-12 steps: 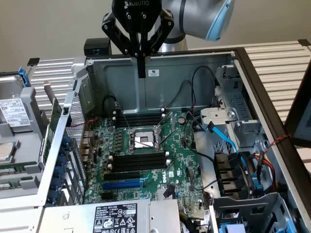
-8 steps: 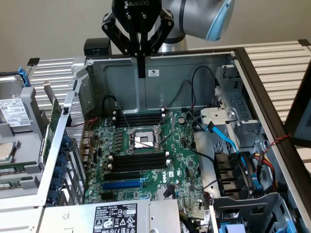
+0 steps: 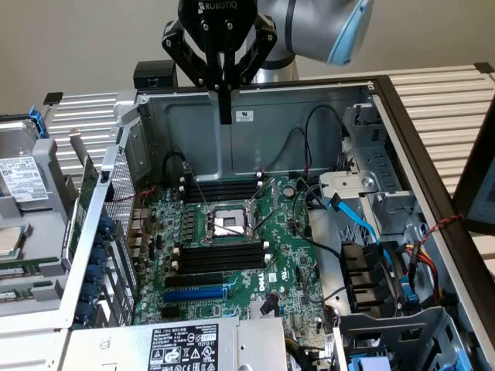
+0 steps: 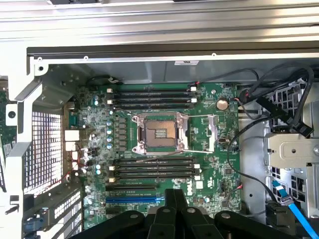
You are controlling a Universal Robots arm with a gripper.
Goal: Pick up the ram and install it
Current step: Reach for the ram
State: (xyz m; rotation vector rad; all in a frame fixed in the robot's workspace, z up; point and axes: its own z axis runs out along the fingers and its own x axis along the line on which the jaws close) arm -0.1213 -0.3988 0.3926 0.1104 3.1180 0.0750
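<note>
My gripper [image 3: 225, 116] hangs above the open computer case, over its back wall, fingers pressed together and nothing between them. In the wrist view its shut fingertips [image 4: 174, 193] sit over the motherboard [image 4: 209, 124] near the blue expansion slot [image 4: 134, 199]. A long thin green board, apparently the ram [image 3: 82, 205], rests outside the case at the exterior view's left, well away from the gripper; its edge [image 4: 4, 117] also appears in the wrist view. Black memory slots lie on both sides of the CPU socket [image 3: 226, 222]: a far bank [image 3: 220, 189] and a near bank [image 3: 216, 259].
Case walls [image 3: 255, 116] enclose the board. Black cables [image 3: 309, 154] and a blue cable [image 3: 360, 220] run at the exterior view's right by the drive cage [image 3: 387, 201]. The power supply [image 3: 182, 348] sits at the front. A grey tray [image 3: 23, 185] lies outside on the left.
</note>
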